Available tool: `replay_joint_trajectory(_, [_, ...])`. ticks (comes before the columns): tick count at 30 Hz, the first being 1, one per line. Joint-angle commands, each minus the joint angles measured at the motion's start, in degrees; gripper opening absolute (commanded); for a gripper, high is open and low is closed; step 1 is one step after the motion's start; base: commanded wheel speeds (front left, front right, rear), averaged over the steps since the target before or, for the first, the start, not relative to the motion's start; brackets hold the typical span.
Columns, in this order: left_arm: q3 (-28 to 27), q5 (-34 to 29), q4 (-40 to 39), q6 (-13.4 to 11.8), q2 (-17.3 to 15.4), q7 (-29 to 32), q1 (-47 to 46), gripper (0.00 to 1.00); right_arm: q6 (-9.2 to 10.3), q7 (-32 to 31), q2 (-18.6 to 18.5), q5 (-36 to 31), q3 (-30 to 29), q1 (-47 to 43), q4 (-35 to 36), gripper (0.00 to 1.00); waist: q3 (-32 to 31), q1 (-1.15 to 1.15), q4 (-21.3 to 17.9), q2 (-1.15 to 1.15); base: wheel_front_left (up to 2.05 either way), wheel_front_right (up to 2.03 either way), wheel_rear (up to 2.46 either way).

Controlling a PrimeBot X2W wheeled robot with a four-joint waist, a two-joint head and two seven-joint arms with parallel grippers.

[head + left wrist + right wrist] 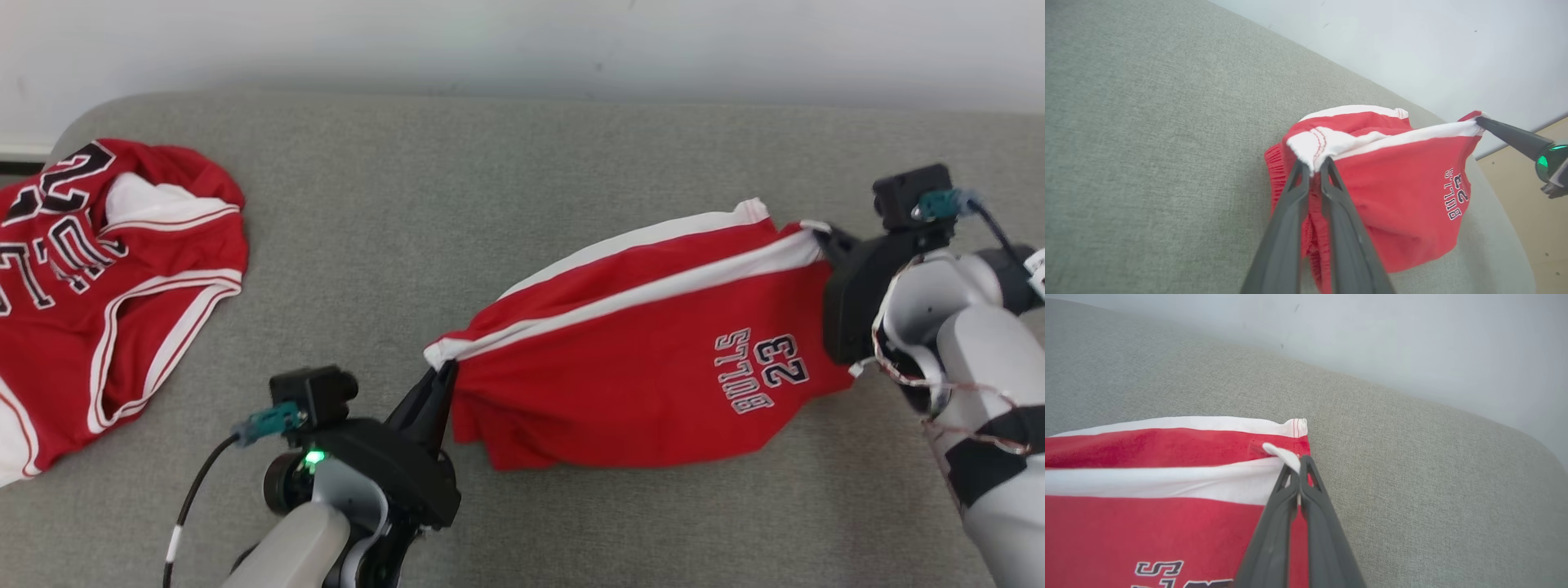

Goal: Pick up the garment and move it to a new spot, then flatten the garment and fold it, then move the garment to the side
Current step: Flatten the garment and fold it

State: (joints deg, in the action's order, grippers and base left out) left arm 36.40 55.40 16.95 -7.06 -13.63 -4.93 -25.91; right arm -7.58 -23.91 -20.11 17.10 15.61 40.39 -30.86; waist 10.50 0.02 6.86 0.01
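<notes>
The garment (645, 351) is a pair of red shorts with white side stripes and a "BULLS 23" print, stretched between both grippers above the grey cushion. My left gripper (446, 371) is shut on its lower-left white-trimmed corner; in the left wrist view the garment (1396, 179) hangs from the left gripper (1314, 163). My right gripper (820, 237) is shut on the upper-right corner, and in the right wrist view the right gripper (1299, 464) pinches the white edge of the garment (1167, 486). The right gripper's fingers (1511, 134) also appear in the left wrist view.
A red and white jersey (90, 278) lies crumpled at the cushion's far left. The grey cushion (490, 188) spreads wide behind and in front of the shorts. A pale wall (522, 41) runs along its back edge, and bare floor (1535, 204) lies beyond its right end.
</notes>
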Motion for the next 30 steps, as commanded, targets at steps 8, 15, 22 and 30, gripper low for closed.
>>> replay_joint_trajectory(8, [1.14, -1.91, 5.42, 1.18, 3.16, 0.05, -7.40, 0.00, 0.17, 4.67, 0.86, -3.38, -0.64, 9.46, -10.88, 0.00, 4.94, -0.02, 3.99, -0.01, 0.00, 0.00, 0.00])
replay_joint_trajectory(15, [0.96, -2.43, 10.55, 1.89, 4.98, -1.17, -11.39, 0.00, 0.17, 8.47, 2.39, -5.87, -1.84, 13.71, -18.04, 0.00, 6.55, -0.02, 4.30, -0.01, 0.00, 0.00, 0.00])
replay_joint_trajectory(22, [0.29, -3.00, 13.90, 2.45, 6.26, -4.91, -13.20, 1.00, 0.17, 13.03, 4.55, -6.08, -2.24, 15.76, -22.82, 1.00, 6.26, -0.02, 3.94, -0.01, 0.00, 0.00, 0.00])
replay_joint_trajectory(30, [-2.12, -4.45, 13.45, 3.70, 4.37, -9.38, -9.95, 1.00, 0.16, 13.72, 4.34, -0.72, 1.43, 15.35, -23.85, 1.00, 3.51, -0.02, 2.97, -0.01, 0.00, 0.00, 0.00])
